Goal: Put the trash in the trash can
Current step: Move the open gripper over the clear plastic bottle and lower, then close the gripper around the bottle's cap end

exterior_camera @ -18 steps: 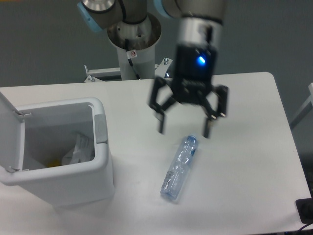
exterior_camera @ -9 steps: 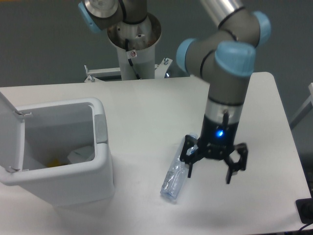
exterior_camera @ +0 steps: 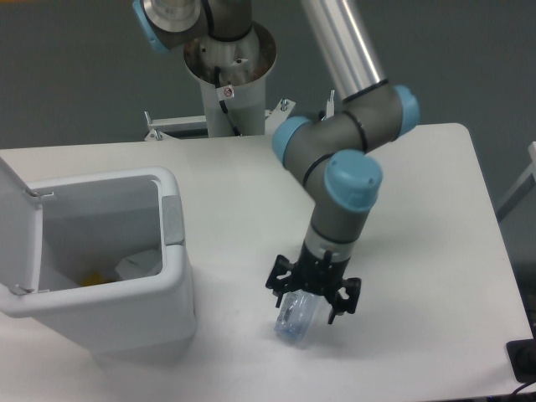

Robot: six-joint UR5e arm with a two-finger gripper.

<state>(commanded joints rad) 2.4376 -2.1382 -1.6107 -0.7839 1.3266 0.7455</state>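
A crushed clear bluish bottle [exterior_camera: 292, 323], one piece of the trash, lies on the white table [exterior_camera: 419, 209] at the front centre. My gripper [exterior_camera: 311, 299] has come down over its upper part, open, with one finger on each side of it. Only the bottle's lower end shows below the fingers. The trash can [exterior_camera: 100, 179] stands at the left with its lid [exterior_camera: 17, 226] swung up. Inside it I see a crumpled white wrapper [exterior_camera: 136, 265] low against the right wall.
A grey latch tab [exterior_camera: 172, 220] sits on the bin's right rim. Something yellow [exterior_camera: 94, 276] lies at the bin's bottom. The robot's base column [exterior_camera: 228, 75] rises behind the table. The arm's wrist [exterior_camera: 352, 134] hangs over the table's middle.
The gripper dropped from above the table's centre, passed to the right of the bottle, then shifted left and lower over it. The bottle has stayed where it was.
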